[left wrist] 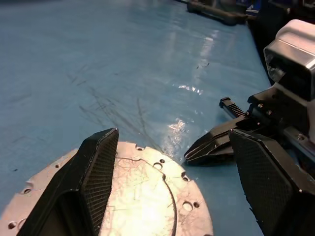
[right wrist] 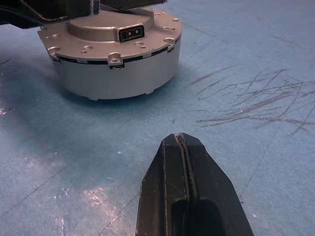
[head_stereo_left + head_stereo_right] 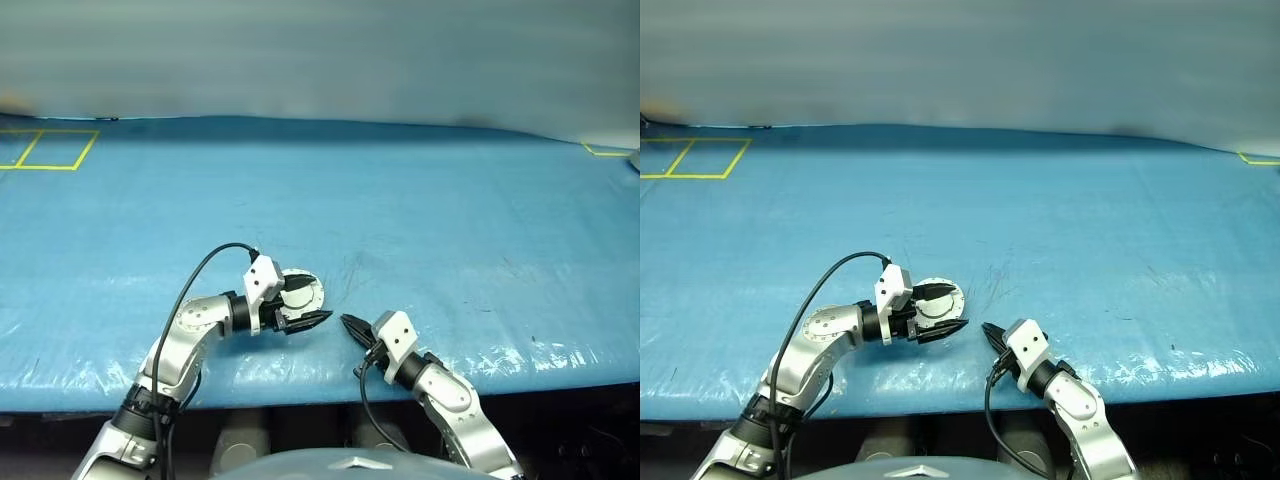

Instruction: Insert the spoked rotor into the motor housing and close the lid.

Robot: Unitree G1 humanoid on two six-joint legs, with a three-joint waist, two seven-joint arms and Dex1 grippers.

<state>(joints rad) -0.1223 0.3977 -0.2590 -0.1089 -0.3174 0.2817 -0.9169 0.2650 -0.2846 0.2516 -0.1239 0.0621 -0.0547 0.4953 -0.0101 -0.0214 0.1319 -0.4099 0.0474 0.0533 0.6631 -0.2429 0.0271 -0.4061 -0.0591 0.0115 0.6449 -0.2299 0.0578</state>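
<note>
Motor housing (image 2: pixel 118 73) w/ lid (image 2: pixel 110 37) closed on top: squat silver-grey cylinder, screw holes round the rim, small connector socket on the lid; seated on blue desk (image 3: pixel 420 220), near front edge. Left gripper (image 3: pixel 300 305) spread wide, fingers astride lid, one finger over its top. Right gripper (image 3: pixel 352 325) pressed together, empty, just beside housing.

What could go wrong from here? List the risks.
1. The lid lies on the housing, but a dark seam shows under its rim; it may not be fully seated.
2. The open left tool straddles the lid; withdrawing could catch it and shift the housing.
3. The shut right tool sits close by; the tools could collide.
</note>
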